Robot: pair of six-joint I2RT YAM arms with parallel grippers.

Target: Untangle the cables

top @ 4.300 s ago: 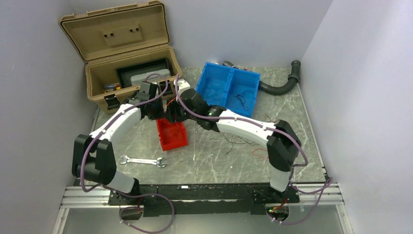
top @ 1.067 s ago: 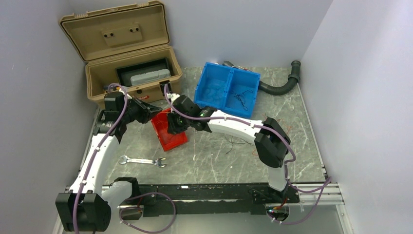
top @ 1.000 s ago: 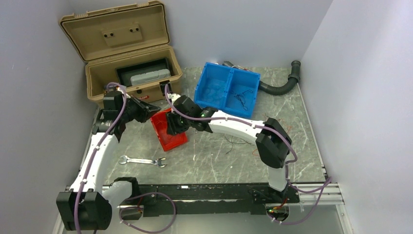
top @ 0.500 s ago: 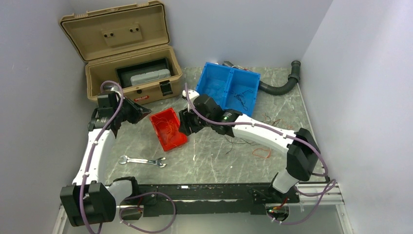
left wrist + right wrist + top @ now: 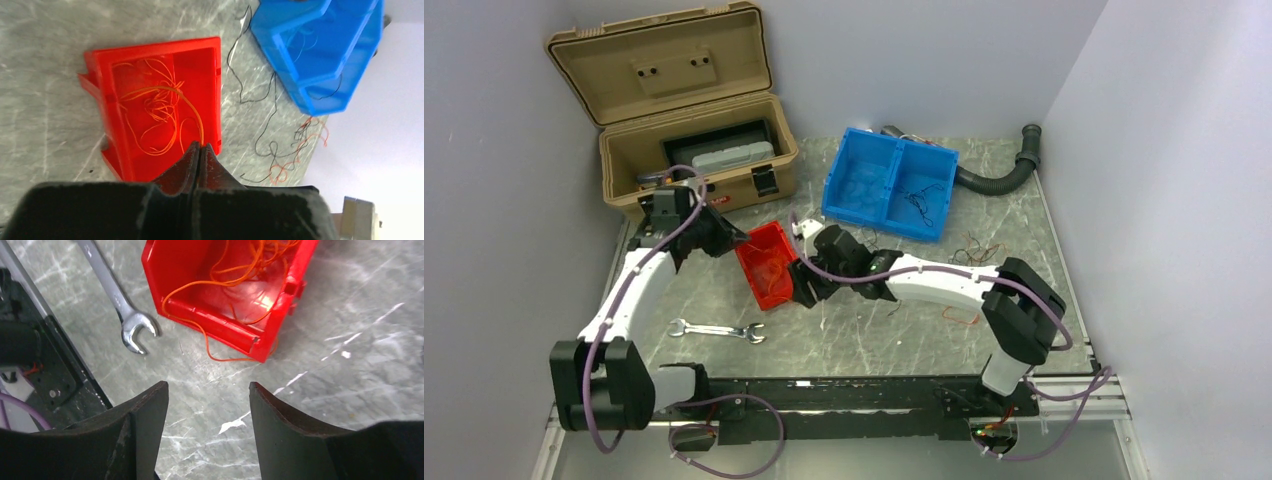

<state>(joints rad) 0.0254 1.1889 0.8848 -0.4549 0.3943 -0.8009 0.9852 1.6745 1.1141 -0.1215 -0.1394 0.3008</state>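
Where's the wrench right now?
Top view: the wrench lies flat on the table, left of centre, just on the near side of the red bin.

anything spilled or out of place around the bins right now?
Yes. An orange strand loops over the wall of the red bin onto the table. Loose black and orange wires lie on the table by the blue bin. The left gripper pinches an orange wire coming from the red bin.
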